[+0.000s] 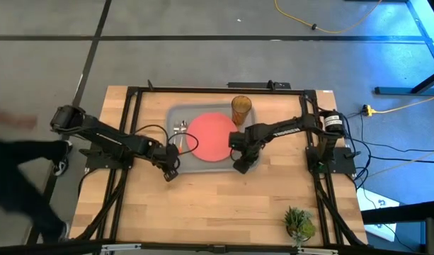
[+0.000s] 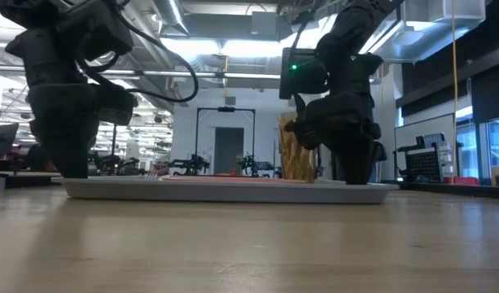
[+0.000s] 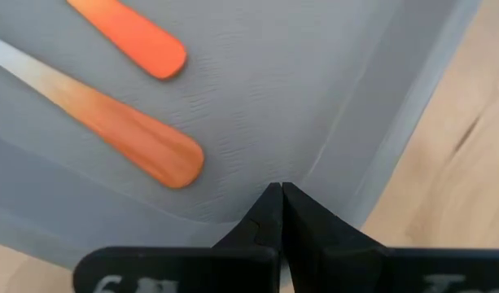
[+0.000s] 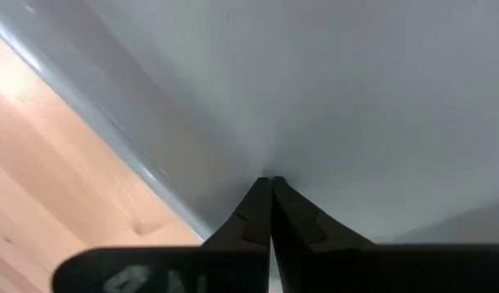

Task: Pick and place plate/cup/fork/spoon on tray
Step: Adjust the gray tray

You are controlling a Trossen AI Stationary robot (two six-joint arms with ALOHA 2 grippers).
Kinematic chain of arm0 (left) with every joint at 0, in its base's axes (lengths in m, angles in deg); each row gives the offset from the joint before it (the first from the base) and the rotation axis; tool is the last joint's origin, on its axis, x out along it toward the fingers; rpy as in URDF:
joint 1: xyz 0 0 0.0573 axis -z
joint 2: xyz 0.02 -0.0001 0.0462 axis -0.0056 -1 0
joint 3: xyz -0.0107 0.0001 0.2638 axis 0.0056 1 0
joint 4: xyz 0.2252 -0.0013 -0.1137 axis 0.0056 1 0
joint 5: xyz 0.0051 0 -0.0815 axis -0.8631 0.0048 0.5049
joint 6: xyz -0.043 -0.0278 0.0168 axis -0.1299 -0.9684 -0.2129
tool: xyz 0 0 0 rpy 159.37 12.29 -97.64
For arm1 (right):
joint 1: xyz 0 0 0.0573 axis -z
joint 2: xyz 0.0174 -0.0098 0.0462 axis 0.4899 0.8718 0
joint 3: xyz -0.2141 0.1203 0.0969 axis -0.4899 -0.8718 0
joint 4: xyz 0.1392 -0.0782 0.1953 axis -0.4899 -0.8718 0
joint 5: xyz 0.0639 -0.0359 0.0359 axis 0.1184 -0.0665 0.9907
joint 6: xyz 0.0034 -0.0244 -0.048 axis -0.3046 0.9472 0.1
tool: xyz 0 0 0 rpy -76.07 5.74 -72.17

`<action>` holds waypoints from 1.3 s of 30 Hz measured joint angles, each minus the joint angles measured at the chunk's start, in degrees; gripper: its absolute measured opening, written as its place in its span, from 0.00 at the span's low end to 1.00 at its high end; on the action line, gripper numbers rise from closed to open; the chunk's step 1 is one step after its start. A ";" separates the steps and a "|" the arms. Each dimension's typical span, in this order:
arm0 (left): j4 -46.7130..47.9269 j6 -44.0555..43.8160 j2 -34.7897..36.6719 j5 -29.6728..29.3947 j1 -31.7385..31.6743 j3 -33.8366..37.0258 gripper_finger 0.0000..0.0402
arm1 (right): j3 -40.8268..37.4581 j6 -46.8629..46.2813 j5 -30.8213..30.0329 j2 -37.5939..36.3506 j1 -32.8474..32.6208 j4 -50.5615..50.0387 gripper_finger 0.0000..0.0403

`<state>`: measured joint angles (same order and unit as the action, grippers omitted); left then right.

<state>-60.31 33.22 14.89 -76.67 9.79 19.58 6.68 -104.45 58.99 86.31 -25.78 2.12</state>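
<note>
**Two shut grippers at the tray's near corners**

Both of my grippers are pressed closed with nothing between the fingers. My left gripper sits at the lower left corner of the tray in the high view, fingertips down at the rim. From the left wrist camera I see my dark fingers meeting tip to tip over the grey tray floor, with two orange handles lying just ahead: the one I take for the fork and the other for the spoon, though their heads are cut off there and I cannot tell which is which.

My right gripper is at the tray's lower right corner, beside the plate's edge. Its wrist camera shows the closed fingers over bare grey plastic, next to the raised rim and the wooden table.

On the tray, centre of the high view, the coral plate lies flat. The amber cup stands upright at the tray's upper right, just beside the plate. Both utensils lie left of the plate, silver heads toward the top.

A small green plant stands at the table's lower right, well apart from the tray.
</note>
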 joint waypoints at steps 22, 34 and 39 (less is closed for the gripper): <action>-0.03 -3.43 0.00 -1.14 6.16 0.00 0.00 | -6.95 -12.55 7.17 -0.40 -9.01 11.32 0.01; -0.28 -10.38 0.00 -4.32 10.68 0.00 0.00 | -6.60 -10.99 6.05 -0.26 -8.48 10.97 0.01; -0.37 -11.98 0.00 -4.47 11.10 0.00 0.00 | -6.63 -9.68 6.19 -0.22 -7.89 10.97 0.01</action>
<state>-60.68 21.24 14.89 -81.14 20.89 19.58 0.05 -114.13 65.18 86.09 -33.67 13.09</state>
